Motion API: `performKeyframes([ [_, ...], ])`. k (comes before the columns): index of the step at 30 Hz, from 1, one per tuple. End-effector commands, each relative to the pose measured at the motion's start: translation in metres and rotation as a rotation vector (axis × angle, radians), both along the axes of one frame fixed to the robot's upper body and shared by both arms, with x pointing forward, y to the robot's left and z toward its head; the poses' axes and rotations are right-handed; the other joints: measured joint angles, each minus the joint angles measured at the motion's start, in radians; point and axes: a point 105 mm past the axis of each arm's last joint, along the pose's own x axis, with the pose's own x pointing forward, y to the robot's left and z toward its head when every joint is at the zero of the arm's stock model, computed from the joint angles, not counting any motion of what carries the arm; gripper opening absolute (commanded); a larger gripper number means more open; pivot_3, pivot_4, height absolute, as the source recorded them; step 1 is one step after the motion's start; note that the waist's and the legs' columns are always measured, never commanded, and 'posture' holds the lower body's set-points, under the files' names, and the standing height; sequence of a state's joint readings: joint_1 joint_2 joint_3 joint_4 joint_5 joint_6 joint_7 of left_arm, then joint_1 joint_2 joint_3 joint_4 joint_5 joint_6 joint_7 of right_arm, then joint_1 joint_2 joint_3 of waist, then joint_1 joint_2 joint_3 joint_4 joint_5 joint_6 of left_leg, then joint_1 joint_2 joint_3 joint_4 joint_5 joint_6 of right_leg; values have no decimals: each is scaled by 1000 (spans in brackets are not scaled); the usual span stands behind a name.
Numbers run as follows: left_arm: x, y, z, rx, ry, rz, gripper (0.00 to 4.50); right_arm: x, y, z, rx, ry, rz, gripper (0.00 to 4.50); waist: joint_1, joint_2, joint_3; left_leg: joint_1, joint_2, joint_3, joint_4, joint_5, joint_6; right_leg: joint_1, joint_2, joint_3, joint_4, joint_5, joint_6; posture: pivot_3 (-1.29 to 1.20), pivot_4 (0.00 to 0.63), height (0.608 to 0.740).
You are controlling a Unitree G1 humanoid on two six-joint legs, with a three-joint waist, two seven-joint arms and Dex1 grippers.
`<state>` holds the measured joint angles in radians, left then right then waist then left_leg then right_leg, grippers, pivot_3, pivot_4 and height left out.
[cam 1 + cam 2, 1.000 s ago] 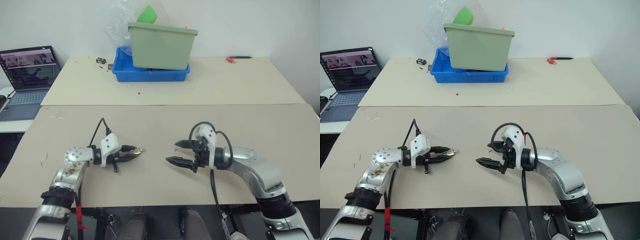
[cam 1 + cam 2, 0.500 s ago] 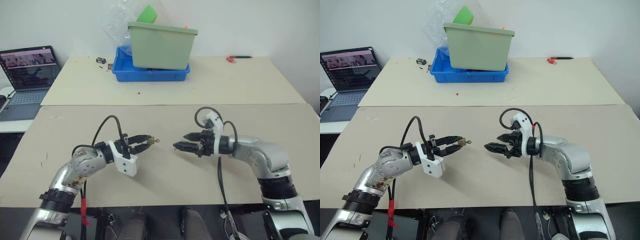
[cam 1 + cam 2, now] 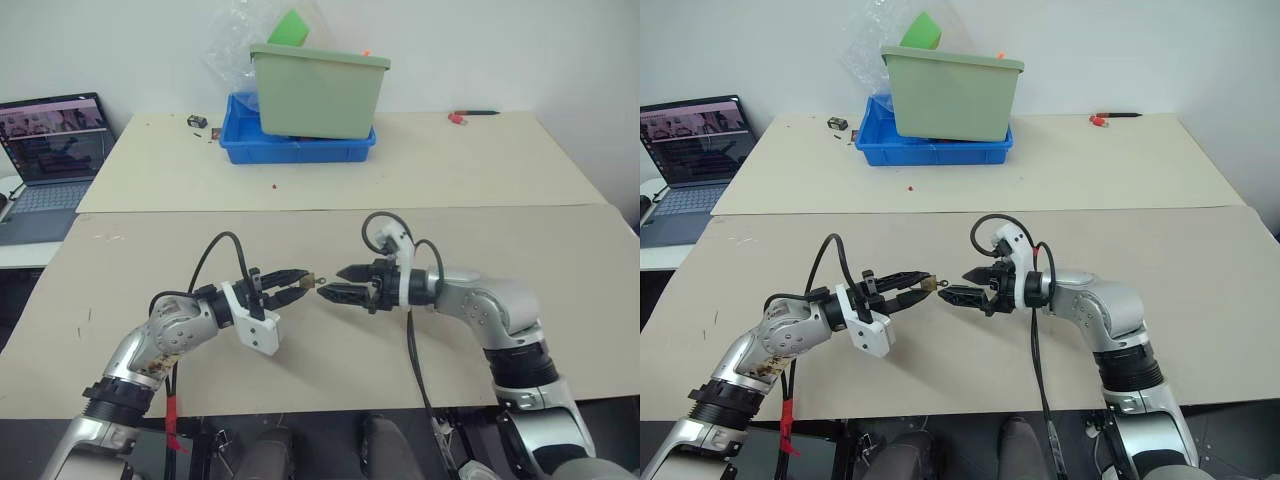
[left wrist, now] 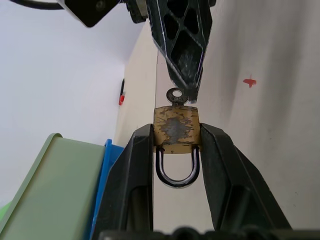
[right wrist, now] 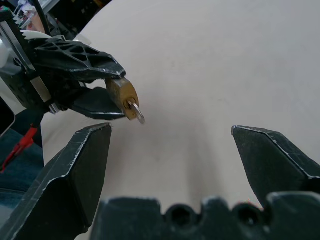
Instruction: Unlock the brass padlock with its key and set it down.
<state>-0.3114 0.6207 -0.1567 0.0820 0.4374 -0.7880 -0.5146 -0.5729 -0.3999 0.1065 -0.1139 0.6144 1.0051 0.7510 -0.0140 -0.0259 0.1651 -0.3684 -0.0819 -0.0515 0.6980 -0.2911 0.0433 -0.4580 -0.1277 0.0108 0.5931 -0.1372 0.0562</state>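
The brass padlock (image 4: 176,125) is pinched by its sides between the fingertips of my left gripper (image 3: 297,280), shackle toward the wrist. The small silvery key (image 4: 176,96) sticks out of the padlock's base, pointing at my right gripper (image 3: 330,283). That gripper is level, faces the left one and stands wide open. In the right wrist view the padlock (image 5: 124,97) and key (image 5: 137,114) sit just ahead of the open fingers (image 5: 80,165), nearer one of them. One right fingertip (image 4: 182,50) is close beside the key's head; I cannot tell if it touches.
At the back of the table a green bin (image 3: 315,90) rests in a blue tray (image 3: 300,150), with a small dark object (image 3: 197,121) beside it. A laptop (image 3: 50,150) stands far left, a red pen (image 3: 470,116) far right.
The left gripper rose and rolled over with the padlock, turning the key toward the right arm. The right gripper, still open, moved left until its tips reached the key.
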Motion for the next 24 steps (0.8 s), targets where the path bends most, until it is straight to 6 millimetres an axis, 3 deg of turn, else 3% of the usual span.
performKeyframes([
  [1,-5,-2,10,-28,-38,-26,816,3,3,12,20,-54,9,4500,0,0,0,0,0,0,0,0,0,0,0,0,0,0,0,0,150,740],
  [11,-6,-1,9,-30,-34,-22,816,-2,6,11,29,-34,35,4500,-1,0,0,0,0,0,0,0,0,0,0,0,0,0,0,0,150,740],
  [14,-7,-1,9,-32,-33,-22,816,-4,11,11,42,-25,48,3827,-2,0,0,0,0,0,0,0,0,0,0,0,0,0,0,0,150,740],
  [24,-6,0,9,-31,-31,-19,816,-9,15,10,55,-9,66,502,-1,0,0,0,0,0,0,0,0,0,0,0,0,0,0,0,150,740],
])
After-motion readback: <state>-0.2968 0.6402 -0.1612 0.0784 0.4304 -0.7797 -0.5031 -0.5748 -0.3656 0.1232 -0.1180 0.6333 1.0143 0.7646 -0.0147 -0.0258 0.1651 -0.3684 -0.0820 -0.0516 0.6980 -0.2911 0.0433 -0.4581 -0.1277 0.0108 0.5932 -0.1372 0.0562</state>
